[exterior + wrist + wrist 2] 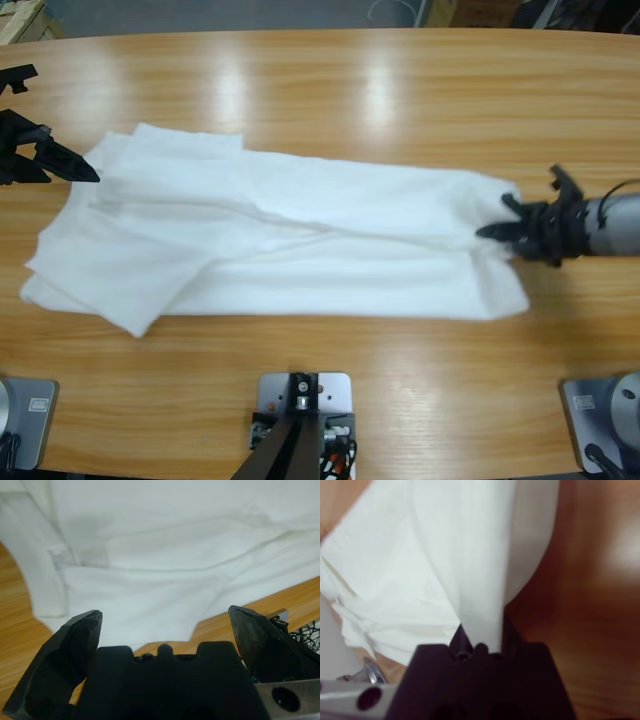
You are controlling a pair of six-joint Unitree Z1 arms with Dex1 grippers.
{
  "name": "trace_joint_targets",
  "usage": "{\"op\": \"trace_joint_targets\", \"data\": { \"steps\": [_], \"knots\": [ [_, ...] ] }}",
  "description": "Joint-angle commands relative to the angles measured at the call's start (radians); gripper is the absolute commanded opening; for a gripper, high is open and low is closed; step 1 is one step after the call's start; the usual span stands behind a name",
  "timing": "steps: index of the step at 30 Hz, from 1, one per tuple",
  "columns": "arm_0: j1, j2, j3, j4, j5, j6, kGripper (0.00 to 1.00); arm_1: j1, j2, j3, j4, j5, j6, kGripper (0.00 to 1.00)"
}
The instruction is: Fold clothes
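The clothes are one white T-shirt (300, 240), lying folded lengthwise across the wooden table (400, 90). My left gripper (60, 128) stands open just off the shirt's left end, holding nothing. In the left wrist view the white T-shirt (175, 555) fills the space ahead of the wide-open left gripper (165, 625), and a small label shows through the cloth. At the shirt's right end, my right gripper (505, 232) is shut on the cloth. The right wrist view shows a pinched fold of the T-shirt (465, 555) rising out of the right gripper (479, 636).
Bare wood runs along the table's far side and its near edge (450, 400). A strip of wood (15, 630) lies beside the shirt in the left wrist view.
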Motion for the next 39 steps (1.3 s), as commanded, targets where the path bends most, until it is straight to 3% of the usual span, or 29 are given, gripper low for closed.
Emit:
{"op": "trace_joint_targets", "data": {
  "steps": [1, 11, 17, 25, 34, 39],
  "knots": [
    [0.006, 0.062, 0.019, -0.014, -0.012, 0.002, 0.977, -0.182, 0.044, -0.208, 0.226, 0.032, -0.178, 0.0],
    [0.006, 0.063, 0.02, -0.014, -0.012, 0.001, 0.977, -0.454, 0.135, -0.37, 0.436, 0.017, -0.415, 0.0],
    [0.007, 0.061, 0.02, -0.013, -0.012, 0.002, 0.977, -0.571, 0.162, -0.446, 0.542, -0.044, -0.517, 0.0],
    [0.007, 0.058, 0.022, -0.013, -0.012, 0.0, 0.977, -0.589, 0.181, -0.52, 0.619, -0.131, -0.532, 0.0],
    [0.007, 0.057, 0.02, -0.014, -0.013, 0.001, 0.977, -0.588, 0.129, -0.638, 0.759, -0.151, -0.562, 0.0],
    [0.007, 0.057, 0.02, -0.014, -0.027, 0.002, 0.977, -0.526, 0.095, -0.777, 0.889, -0.152, -0.563, 0.0]
  ]
}}
